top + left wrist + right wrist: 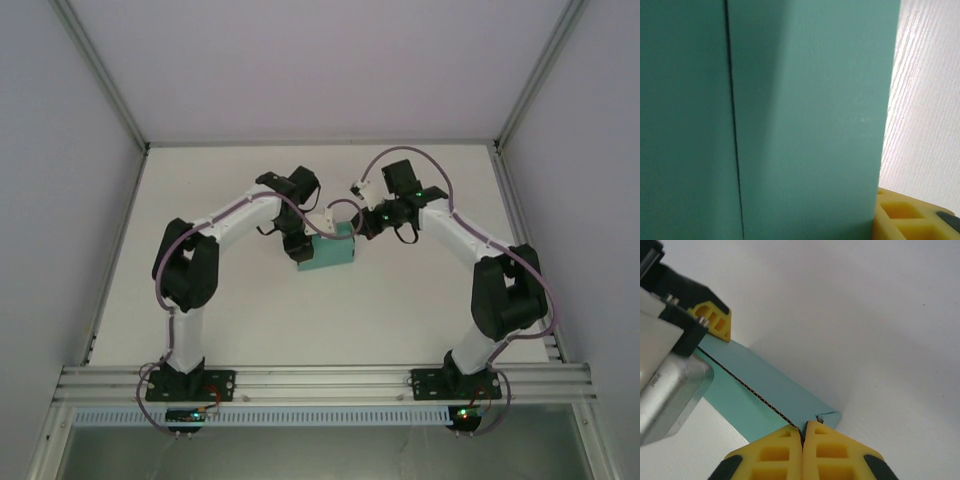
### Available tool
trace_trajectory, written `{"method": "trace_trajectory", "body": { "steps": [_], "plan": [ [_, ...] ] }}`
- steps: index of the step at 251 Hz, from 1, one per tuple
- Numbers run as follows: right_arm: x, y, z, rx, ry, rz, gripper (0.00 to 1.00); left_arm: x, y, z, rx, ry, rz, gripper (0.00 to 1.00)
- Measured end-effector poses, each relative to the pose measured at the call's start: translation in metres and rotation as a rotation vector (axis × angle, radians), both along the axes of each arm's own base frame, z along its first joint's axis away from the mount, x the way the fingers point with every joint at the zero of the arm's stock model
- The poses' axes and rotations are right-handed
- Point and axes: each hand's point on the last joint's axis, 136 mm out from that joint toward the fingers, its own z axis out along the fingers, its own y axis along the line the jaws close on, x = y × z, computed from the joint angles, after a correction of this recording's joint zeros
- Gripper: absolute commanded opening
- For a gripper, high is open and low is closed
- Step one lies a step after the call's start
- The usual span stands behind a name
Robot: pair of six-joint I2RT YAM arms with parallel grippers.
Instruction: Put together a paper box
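Note:
The teal paper box [330, 252] lies at the middle of the table between both arms. My left gripper [298, 246] stands at its left end. In the left wrist view the box's teal wall [805, 120] lies hard against one yellow finger [910, 216], and the other finger is hidden behind the card. My right gripper [358, 226] is at the box's far right corner. In the right wrist view its yellow fingertips [803, 429] are pinched shut on the raw corrugated edge of a teal panel [760, 385]. The left gripper's yellow finger [715, 321] sits at the far end of that panel.
The white table [400, 300] spreads around the box. Grey walls with aluminium posts enclose it at the back and sides. The aluminium rail [320, 380] carrying both arm bases runs along the near edge.

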Motion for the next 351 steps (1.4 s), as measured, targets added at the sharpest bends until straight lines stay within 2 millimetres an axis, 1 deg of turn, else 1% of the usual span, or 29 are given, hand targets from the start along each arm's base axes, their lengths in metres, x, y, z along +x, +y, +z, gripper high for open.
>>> {"method": "trace_trajectory", "body": {
  "steps": [19,49,77,122,179,194,229,245,266,290,299,308,314,316,351],
  "plan": [
    [0.001,0.002,0.001,-0.01,0.001,-0.047,0.0,0.001,0.001,-0.001,0.007,0.0,0.007,0.49],
    [0.0,0.005,0.0,-0.013,-0.014,-0.151,0.0,0.002,0.003,-0.002,0.015,-0.002,0.017,0.49],
    [-0.004,0.004,0.0,0.013,-0.031,-0.266,0.0,0.001,0.002,-0.002,0.015,-0.003,0.016,0.49],
    [-0.003,0.001,-0.001,0.072,-0.076,-0.396,0.0,0.003,0.001,-0.002,0.01,-0.009,0.021,0.49],
    [0.003,0.004,-0.004,0.186,-0.193,-0.409,0.0,0.004,0.0,-0.002,0.007,-0.009,0.039,0.5],
    [0.001,0.003,-0.009,0.193,-0.226,-0.403,0.0,0.005,0.0,-0.002,0.005,-0.009,0.043,0.5],
    [-0.001,0.005,-0.012,0.191,-0.334,-0.376,0.0,0.005,0.0,-0.002,0.006,-0.007,0.053,0.51],
    [-0.002,0.006,-0.013,0.193,-0.355,-0.373,0.0,0.004,0.0,-0.002,0.008,-0.005,0.056,0.52],
    [-0.002,0.006,-0.012,0.195,-0.363,-0.373,0.0,0.005,0.0,-0.002,0.007,-0.006,0.062,0.56],
    [-0.001,0.007,-0.011,0.18,-0.361,-0.381,0.0,0.007,-0.001,-0.002,0.004,-0.011,0.068,0.65],
    [-0.001,0.007,-0.01,0.17,-0.355,-0.382,0.0,0.008,-0.001,-0.002,0.001,-0.014,0.073,0.75],
    [-0.001,0.008,-0.01,0.16,-0.347,-0.381,0.0,0.009,-0.002,-0.002,-0.003,-0.017,0.08,0.83],
    [-0.001,0.009,-0.01,0.153,-0.341,-0.38,0.0,0.01,-0.003,-0.001,-0.008,-0.024,0.078,0.98],
    [-0.001,0.009,-0.01,0.151,-0.339,-0.38,0.0,0.01,-0.003,-0.001,-0.009,-0.023,0.082,1.0],
    [-0.004,0.012,-0.011,0.118,-0.316,-0.385,0.0,0.016,-0.007,0.008,-0.056,-0.078,0.105,1.0]
  ]
}}
